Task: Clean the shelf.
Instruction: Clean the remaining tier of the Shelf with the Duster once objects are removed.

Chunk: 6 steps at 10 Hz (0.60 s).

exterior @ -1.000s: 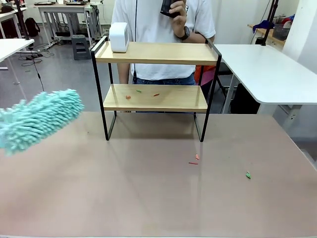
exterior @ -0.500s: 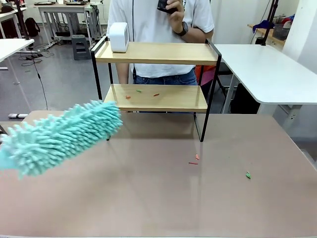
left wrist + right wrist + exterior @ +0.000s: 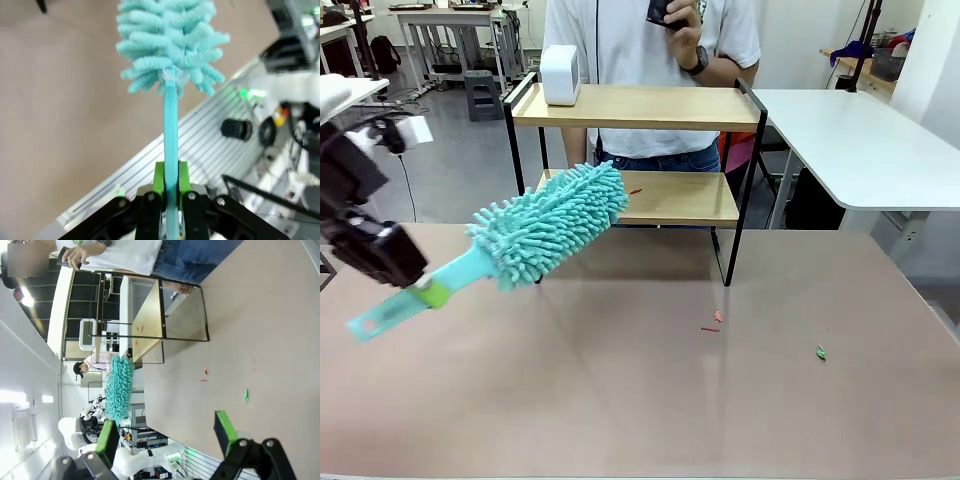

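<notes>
White box (image 3: 561, 75), red scraps (image 3: 712, 322), green scrap (image 3: 821, 352) on tan tabletop (image 3: 620, 410), white side table (image 3: 860, 140)

Duster (image 3: 548, 225) before the shelf (image 3: 650, 107); box (image 3: 561, 75) on its top board.

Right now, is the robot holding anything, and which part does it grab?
Yes. The left gripper grips the teal duster by its thin handle, pinched between the green pads. The right gripper is open and holds nothing.

Beyond our tan desk (image 3: 620, 400) we see a grey floor (image 3: 450, 170), a white table (image 3: 850, 140) on the right, and more tables (image 3: 450, 16) far back.
</notes>
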{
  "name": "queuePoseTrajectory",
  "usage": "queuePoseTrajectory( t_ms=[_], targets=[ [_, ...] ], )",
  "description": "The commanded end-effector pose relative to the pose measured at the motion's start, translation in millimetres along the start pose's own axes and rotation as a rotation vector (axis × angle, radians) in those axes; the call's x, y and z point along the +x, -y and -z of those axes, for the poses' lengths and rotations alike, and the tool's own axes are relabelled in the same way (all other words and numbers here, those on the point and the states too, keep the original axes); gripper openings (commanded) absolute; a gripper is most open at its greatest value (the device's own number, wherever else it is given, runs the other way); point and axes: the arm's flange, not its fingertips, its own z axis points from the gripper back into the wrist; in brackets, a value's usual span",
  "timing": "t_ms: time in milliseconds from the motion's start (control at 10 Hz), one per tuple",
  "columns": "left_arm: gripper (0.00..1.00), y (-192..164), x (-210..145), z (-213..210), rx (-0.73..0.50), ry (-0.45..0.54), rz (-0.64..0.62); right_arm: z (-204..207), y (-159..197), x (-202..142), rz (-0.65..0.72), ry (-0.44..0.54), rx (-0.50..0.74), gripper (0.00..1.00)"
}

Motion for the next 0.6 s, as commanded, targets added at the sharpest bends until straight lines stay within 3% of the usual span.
queuePoseTrajectory(
  t_ms=[0,100,400,500],
  targets=[
    [0.12,-6.8,-8.2,31.3,-0.021,0.029,-0.099,1.4,-0.3,1.2,-0.027,0.015,0.023,1.00],
    [0.12,0.0,0.0,0.0,0.000,0.000,0.000,1.4,-0.3,1.2,-0.027,0.015,0.023,1.00],
    [0.12,-4.2,9.4,9.8,0.002,0.001,-0.037,1.4,-0.3,1.2,-0.027,0.015,0.023,1.00],
    [0.12,0.4,11.1,13.6,0.034,0.048,-0.072,1.4,-0.3,1.2,-0.027,0.015,0.023,1.00]
  ],
)
